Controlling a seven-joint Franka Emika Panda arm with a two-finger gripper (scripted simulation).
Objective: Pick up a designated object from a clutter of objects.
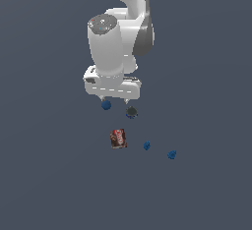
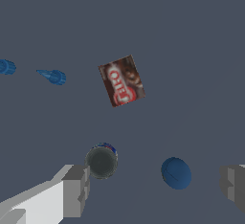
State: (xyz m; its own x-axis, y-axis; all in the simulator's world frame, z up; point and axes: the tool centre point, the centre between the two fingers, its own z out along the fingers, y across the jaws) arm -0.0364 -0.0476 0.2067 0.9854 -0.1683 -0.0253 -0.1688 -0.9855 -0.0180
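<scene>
Five small items lie scattered on the dark grey floor (image 1: 49, 175) as our gripper (image 2: 155, 189) hangs above them, jaws spread wide and holding nothing. We judge this the approach step: the blue ball (image 2: 176, 173), our target, sits between the two fingers in the wrist view, nearer one of them, and well clear of any floor edge we can see. Just beside it lies the dark grey-green round item (image 2: 101, 162), close to the other finger (image 2: 76, 191). Next we would centre on the ball, descend and close without nudging that neighbour. Farther off lie two lumpy blue pieces (image 2: 53, 76) and a red-brown box (image 2: 121, 80); its white lettering appears to read "JELL-O", though we cannot be sure.
</scene>
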